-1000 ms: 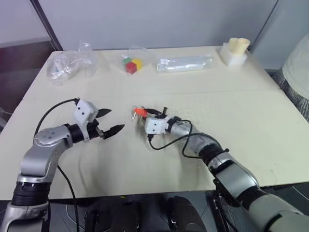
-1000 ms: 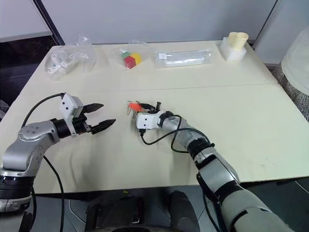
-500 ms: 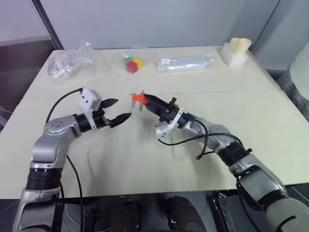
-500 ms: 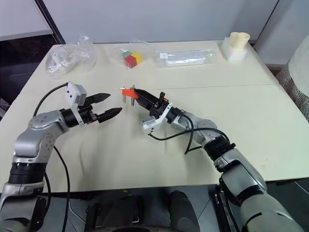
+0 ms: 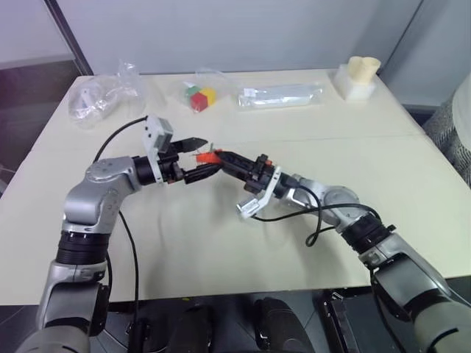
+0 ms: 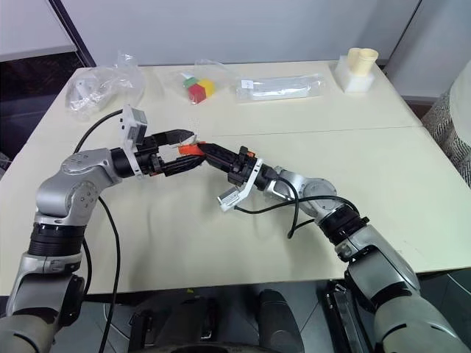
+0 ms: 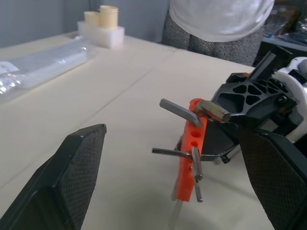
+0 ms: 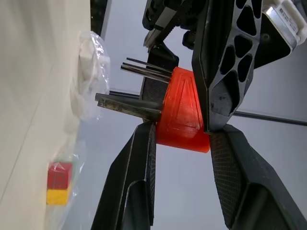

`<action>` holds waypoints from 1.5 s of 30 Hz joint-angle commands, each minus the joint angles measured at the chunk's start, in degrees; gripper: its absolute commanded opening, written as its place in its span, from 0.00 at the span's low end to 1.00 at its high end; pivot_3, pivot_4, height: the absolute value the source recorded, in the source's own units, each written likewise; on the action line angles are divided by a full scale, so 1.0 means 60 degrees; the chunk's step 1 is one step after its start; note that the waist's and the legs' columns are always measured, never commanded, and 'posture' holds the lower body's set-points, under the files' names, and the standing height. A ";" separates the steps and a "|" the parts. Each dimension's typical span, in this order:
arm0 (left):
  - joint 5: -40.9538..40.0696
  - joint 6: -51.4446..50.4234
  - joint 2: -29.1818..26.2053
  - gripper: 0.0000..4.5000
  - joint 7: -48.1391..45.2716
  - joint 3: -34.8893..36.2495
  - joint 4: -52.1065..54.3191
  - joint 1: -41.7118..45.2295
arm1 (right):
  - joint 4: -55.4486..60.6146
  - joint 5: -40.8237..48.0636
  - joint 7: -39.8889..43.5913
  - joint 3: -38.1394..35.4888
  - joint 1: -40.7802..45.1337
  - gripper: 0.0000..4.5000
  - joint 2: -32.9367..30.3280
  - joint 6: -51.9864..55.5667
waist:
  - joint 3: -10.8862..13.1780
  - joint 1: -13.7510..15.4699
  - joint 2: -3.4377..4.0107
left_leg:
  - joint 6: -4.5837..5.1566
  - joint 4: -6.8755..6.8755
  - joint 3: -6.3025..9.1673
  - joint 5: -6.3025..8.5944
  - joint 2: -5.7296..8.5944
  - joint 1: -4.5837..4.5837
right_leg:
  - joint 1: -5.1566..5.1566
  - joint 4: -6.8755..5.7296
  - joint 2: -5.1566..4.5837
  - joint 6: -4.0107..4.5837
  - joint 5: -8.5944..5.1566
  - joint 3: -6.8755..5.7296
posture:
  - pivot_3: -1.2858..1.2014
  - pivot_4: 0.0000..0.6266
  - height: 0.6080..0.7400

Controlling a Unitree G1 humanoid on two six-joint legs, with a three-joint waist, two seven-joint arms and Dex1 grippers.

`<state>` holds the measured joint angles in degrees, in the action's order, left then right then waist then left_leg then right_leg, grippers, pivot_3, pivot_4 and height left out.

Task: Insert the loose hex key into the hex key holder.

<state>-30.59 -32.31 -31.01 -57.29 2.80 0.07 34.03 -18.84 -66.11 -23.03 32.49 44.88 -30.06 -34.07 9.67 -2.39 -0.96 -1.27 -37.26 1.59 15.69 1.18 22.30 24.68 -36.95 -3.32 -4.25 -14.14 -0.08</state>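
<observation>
A: Surface: pale cream table (image 5: 412,213), two leaves joined along a seam across mid-frame. Nearest item?

B: Right gripper (image 5: 219,157), centre of frame, clamped on the hex key holder (image 5: 211,156). In the right wrist view the red block (image 8: 182,115) sits squeezed between both black pads, grey keys fanning out of one face.

A: And the left gripper?

B: Left gripper (image 5: 202,154), just left of centre, fingers apart at full spread. It holds nothing. In the left wrist view the holder (image 7: 192,163) stands on end between the two pads, touching neither.

A: Governing relation?

B: The holder lies straight ahead of the left gripper, between its open fingers, long axis roughly upright in that view. The grippers meet nose to nose, so the left arm is my pick for the next grasp.

A: Loose hex key?

B: Not certain. A thicker bent grey key (image 7: 180,109) rests at the holder's top end against the right gripper's finger; it may be the loose one, seated or merely lying there. Cannot tell.

A: Beyond?

B: Upper frame: crumpled clear bag (image 5: 103,95) at left, coloured cubes (image 5: 199,97), a long clear packet (image 5: 281,95), a cream foam piece (image 5: 359,77) at upper right. A person in a pale top (image 7: 220,19) is cut off at the frame edge.
</observation>
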 commanded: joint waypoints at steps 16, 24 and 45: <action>-0.0437 -0.0035 -0.0285 0.88 -0.0031 0.0498 0.0476 0.0021 | 0.0017 0.0333 0.0249 -0.0162 0.0141 0.24 -0.0085 -0.0092 | 0.0000 0.0005 0.0000 | 0.0000 -0.0006 0.0000 0.0000 0.0000 0.0000 | -0.0001 -0.0003 -0.0001 0.0000 0.0000 0.0002 | 0.52 0.24 1.00; -0.0373 0.0109 -0.0266 0.16 -0.0044 0.0328 0.0441 -0.0054 | 0.0086 0.0520 0.0374 -0.0248 0.0135 0.24 -0.0111 -0.0031 | 0.0001 0.0008 -0.0002 | -0.0001 -0.0009 -0.0002 0.0000 0.0001 0.0000 | -0.0001 -0.0007 -0.0001 0.0000 0.0000 0.0004 | 0.52 0.24 1.00; -0.0200 -0.0017 -0.0114 0.23 0.0003 -0.0020 0.0105 0.0152 | 0.0361 0.0907 0.0670 -0.0422 0.0116 0.24 -0.0017 0.0242 | 0.0001 0.0007 -0.0002 | -0.0001 -0.0014 -0.0001 -0.0001 0.0001 0.0000 | -0.0001 -0.0011 0.0001 0.0000 0.0000 0.0003 | 0.52 0.24 1.00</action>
<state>-31.79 -32.25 -31.60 -57.21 3.34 -0.02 34.11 -19.30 -62.38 -18.68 32.33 44.81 -30.43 -33.03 9.68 -2.35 -0.98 -1.27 -37.34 1.58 15.68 1.19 22.31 24.67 -37.02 -3.32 -4.25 -14.13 -0.06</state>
